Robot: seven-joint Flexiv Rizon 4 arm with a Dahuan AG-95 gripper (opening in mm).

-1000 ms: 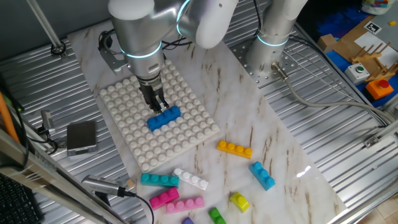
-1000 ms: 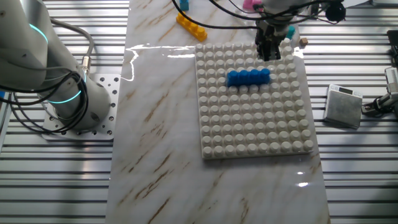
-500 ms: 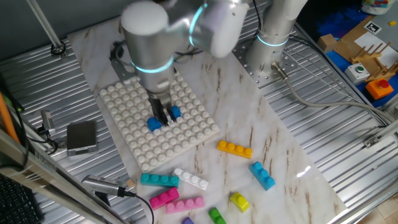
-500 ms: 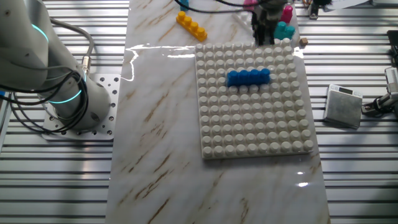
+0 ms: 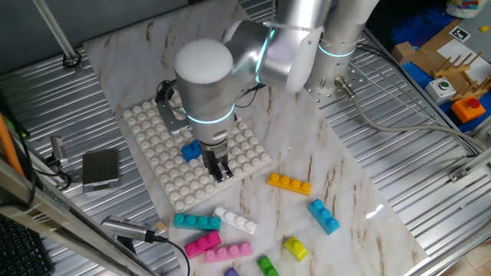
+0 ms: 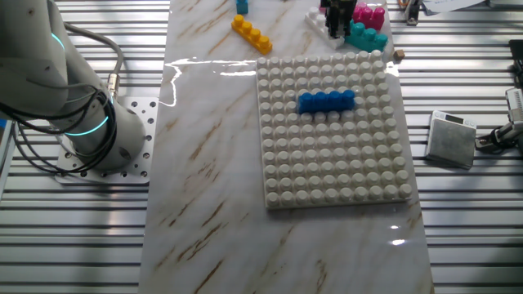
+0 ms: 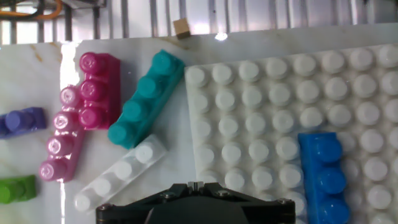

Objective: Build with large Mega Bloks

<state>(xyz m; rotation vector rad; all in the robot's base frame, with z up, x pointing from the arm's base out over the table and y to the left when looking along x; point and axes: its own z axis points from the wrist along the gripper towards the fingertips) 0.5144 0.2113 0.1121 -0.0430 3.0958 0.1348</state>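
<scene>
A blue brick [image 6: 326, 100] sits pressed onto the white studded baseplate [image 6: 335, 171], four studs long; it also shows in the hand view as the blue brick [image 7: 323, 177]. My gripper [image 5: 221, 169] hangs over the baseplate's edge on the side of the loose bricks, fingers together and holding nothing. Just past that edge lie a teal brick [image 7: 146, 99], a white brick [image 7: 121, 171], a magenta brick [image 7: 99, 90] and a pale pink brick [image 7: 62, 143]. The arm hides part of the blue brick [image 5: 190, 151].
An orange brick [image 5: 289, 183], a light blue brick [image 5: 323, 215], a yellow brick [image 5: 295, 248] and a green brick [image 5: 267, 266] lie on the marble top. A purple brick [image 7: 22, 120] lies far left in the hand view. A grey box [image 5: 100, 168] sits beside the baseplate.
My gripper has left the blue brick and travelled across the baseplate toward the loose bricks at its edge. The blue brick stays put on the studs.
</scene>
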